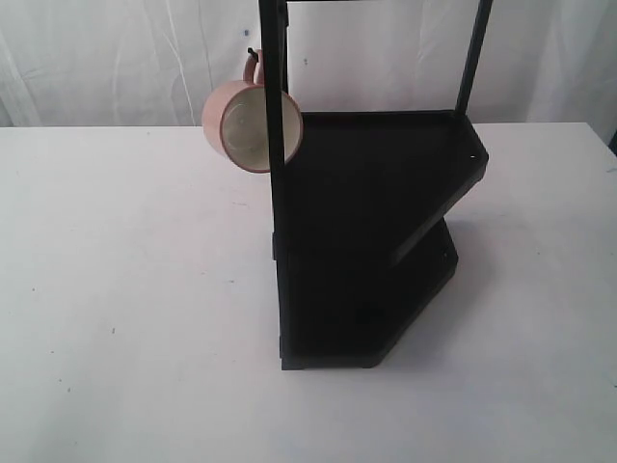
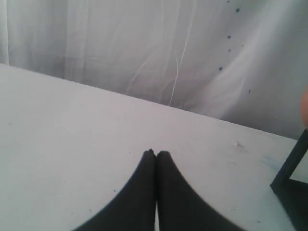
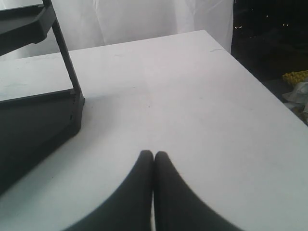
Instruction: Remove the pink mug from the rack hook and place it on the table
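Note:
The pink mug (image 1: 243, 126) hangs by its handle from the rack hook (image 1: 252, 54), its cream inside facing the exterior camera. The hook sticks out from the left post of the black rack (image 1: 371, 231), which stands on the white table (image 1: 125, 289). Neither arm appears in the exterior view. My left gripper (image 2: 156, 153) is shut with nothing in it, low over bare table; a rack corner (image 2: 291, 173) and a pink blur of the mug (image 2: 304, 108) sit at that view's edge. My right gripper (image 3: 153, 154) is shut and empty, with the rack's base (image 3: 38, 115) off to one side.
A white curtain (image 1: 116, 58) hangs behind the table. In the right wrist view the table's edge (image 3: 260, 82) drops off to a dark area with yellowish clutter (image 3: 296, 77).

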You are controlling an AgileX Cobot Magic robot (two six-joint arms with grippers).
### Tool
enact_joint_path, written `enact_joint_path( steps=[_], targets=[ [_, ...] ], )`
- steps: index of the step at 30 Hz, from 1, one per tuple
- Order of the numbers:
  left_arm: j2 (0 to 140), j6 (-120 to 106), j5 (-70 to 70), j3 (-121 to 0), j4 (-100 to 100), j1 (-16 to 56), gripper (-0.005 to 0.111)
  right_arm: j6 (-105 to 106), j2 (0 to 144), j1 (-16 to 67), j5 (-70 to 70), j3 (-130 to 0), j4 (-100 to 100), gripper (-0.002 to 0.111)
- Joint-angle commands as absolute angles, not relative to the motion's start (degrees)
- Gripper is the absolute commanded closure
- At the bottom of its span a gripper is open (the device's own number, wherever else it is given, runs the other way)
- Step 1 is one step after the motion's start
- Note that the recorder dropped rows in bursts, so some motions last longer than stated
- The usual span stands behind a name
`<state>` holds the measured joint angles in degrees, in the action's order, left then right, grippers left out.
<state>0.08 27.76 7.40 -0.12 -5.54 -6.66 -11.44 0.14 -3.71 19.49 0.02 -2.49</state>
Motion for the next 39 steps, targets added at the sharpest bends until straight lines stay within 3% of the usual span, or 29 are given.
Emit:
enact_joint_path(
  steps=[1, 5, 9, 11, 20, 29, 33, 39],
  targets=[
    [0.0, 36.4, 6.94, 0.0, -5.17, -6.61, 0.107, -11.41, 0.0, -4.05, 19.24, 0.0, -2.82, 0.108],
    [0.0, 36.03, 12.61, -3.63, -6.12, -6.61, 0.107, -11.41, 0.0, -4.05, 19.24, 0.0, -2.82, 0.108],
    [1.23, 36.03, 2.08, -11.65, -15.5, -6.61, 0.107, -11.41, 0.0, -4.05, 19.24, 0.0, -2.82, 0.108],
    [6.14, 35.52, -3.63, -14.47, -19.86, -6.61, 0.107, -11.41, 0.0, -4.05, 19.24, 0.0, -2.82, 0.108],
    [30.04, 33.67, -5.11, -17.51, -19.73, -5.83, 0.107, -11.41, 0.0, -4.05, 19.24, 0.0, -2.82, 0.108],
    [43.02, 10.83, -18.37, -25.33, -11.69, 8.97, 0.107, -11.41, 0.0, -4.05, 19.24, 0.0, -2.82, 0.108],
    [44.77, 6.67, -14.9, -25.41, -9.95, 13.42, 0.107, -11.41, 0.0, -4.05, 19.24, 0.0, -2.82, 0.108],
    [44.65, 7.48, 1.35, -25.41, -10.05, 13.82, 0.107, -11.41, 0.0, -4.05, 19.24, 0.0, -2.82, 0.108]
  ],
)
